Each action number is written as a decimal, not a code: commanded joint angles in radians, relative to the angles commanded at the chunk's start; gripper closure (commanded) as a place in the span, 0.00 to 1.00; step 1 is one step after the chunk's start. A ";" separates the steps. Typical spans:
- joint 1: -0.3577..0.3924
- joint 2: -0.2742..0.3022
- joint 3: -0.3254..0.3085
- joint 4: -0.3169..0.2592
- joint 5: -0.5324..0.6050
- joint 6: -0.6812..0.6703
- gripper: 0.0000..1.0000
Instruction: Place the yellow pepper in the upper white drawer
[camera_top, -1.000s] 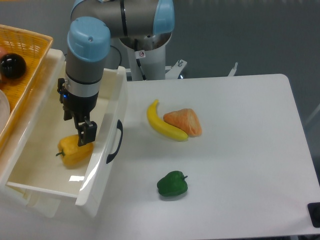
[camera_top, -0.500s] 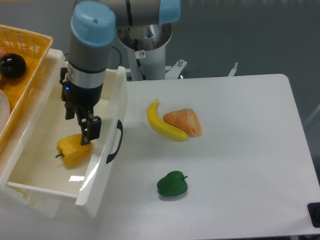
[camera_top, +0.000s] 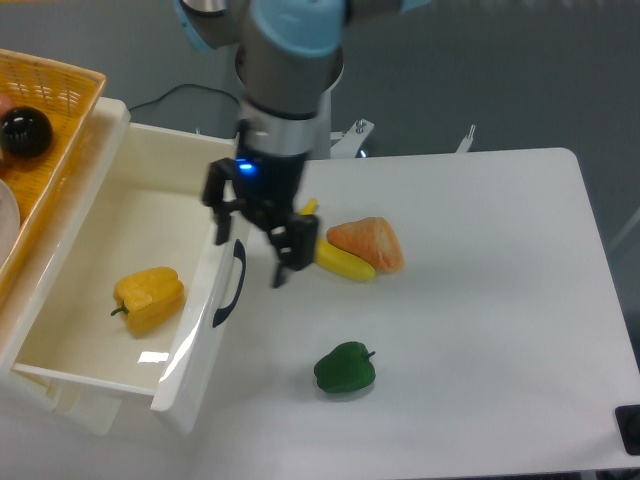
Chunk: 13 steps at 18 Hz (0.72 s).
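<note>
The hand (camera_top: 254, 250) hangs released and empty above the black handle (camera_top: 231, 285) of the upper white drawer (camera_top: 130, 170), where the yellow pepper (camera_top: 150, 298) lies, left of the banana (camera_top: 345, 262).

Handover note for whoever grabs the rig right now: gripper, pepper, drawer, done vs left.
Gripper: open, empty, hanging over the drawer's front wall by the black handle, between drawer and banana.
Yellow pepper: lying on the floor of the upper white drawer, clear of the gripper.
Drawer: pulled open.
Done: pepper is in the drawer and released.
Left: nothing for the placement itself; probably just park the arm clear. Green pepper and the orange wedge-shaped item sit on the table, not part of the job.
</note>
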 joint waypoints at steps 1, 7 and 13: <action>0.022 0.000 -0.002 0.002 0.000 0.000 0.00; 0.144 -0.061 -0.008 0.002 -0.003 0.080 0.00; 0.189 -0.149 -0.034 0.006 0.120 0.083 0.00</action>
